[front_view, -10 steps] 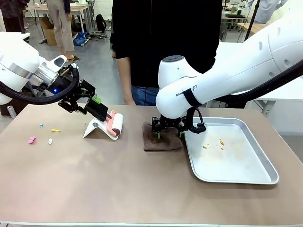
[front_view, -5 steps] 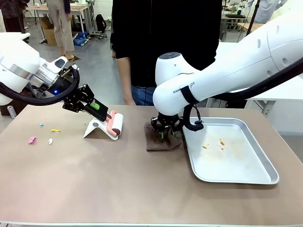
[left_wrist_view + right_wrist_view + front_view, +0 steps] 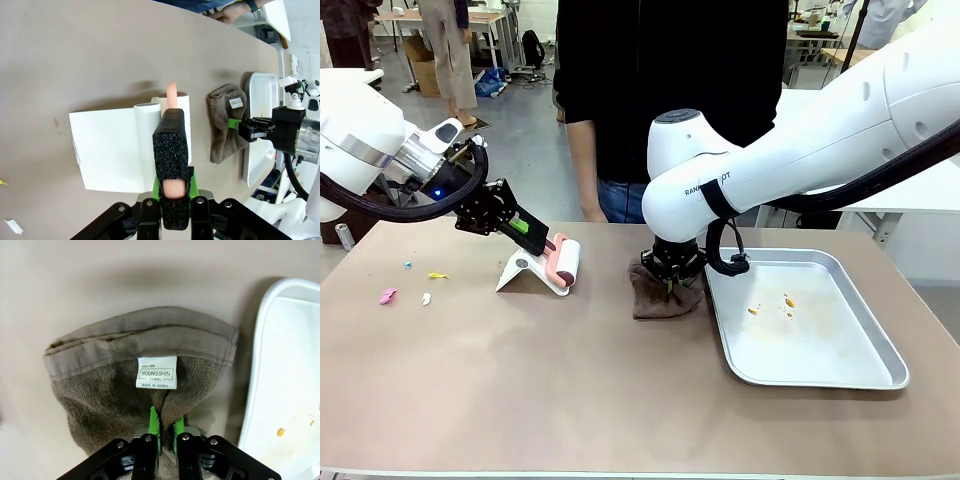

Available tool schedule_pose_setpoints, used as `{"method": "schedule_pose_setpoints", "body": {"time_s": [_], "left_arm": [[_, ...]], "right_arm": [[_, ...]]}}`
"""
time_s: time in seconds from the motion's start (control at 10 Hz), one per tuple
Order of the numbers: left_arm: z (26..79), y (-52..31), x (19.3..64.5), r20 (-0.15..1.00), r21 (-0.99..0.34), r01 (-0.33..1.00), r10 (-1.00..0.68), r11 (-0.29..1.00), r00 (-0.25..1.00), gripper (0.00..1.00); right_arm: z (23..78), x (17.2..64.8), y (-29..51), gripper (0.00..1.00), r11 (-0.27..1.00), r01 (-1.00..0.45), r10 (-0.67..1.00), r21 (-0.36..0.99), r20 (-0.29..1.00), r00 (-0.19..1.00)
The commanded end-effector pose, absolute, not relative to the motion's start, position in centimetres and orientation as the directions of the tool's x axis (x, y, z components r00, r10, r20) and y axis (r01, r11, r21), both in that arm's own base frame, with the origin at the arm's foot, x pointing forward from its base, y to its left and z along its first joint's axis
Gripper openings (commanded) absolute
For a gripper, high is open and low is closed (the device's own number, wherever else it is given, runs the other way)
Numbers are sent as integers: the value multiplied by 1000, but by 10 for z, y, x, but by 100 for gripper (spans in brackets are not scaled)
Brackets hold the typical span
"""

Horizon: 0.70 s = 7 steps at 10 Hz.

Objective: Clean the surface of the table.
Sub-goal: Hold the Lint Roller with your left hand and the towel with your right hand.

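**Both arms holding tools over the table (image 3: 570, 380)**

Right gripper (image 3: 672, 287) pinches brown towel (image 3: 658, 302), bunched on the tabletop just beside metal tray (image 3: 815, 350). Left gripper (image 3: 538, 240) clamps lint roller (image 3: 566, 262) handle, above the left part.

The left arm comes from the left; the left gripper (image 3: 540, 240) slants downward, clamped on a lint roller (image 3: 567, 262) by its handle. The right arm reaches centre, the right gripper (image 3: 670, 286) pointing straight down, pinching a brown towel (image 3: 655, 304).
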<state>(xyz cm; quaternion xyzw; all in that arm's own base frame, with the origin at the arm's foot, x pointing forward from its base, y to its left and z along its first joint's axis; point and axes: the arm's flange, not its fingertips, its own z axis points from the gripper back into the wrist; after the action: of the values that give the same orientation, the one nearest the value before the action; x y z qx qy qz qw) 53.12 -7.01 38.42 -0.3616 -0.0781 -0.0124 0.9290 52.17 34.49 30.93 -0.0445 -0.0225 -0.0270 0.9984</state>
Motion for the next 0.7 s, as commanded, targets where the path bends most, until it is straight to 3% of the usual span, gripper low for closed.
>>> {"method": "schedule_pose_setpoints", "body": {"time_s": [0.0,0.2,0.6], "left_arm": [[388,-68,532,181,-680,104,29,726,983,0],[397,-68,528,202,-699,129,22,704,979,0],[423,-49,507,286,-790,202,56,579,957,0]], "right_arm": [[295,522,345,0,990,74,-71,-122,29,997],[300,522,342,0,995,73,-73,-61,9,997],[341,509,294,0,945,117,-97,307,-79,992]]}}
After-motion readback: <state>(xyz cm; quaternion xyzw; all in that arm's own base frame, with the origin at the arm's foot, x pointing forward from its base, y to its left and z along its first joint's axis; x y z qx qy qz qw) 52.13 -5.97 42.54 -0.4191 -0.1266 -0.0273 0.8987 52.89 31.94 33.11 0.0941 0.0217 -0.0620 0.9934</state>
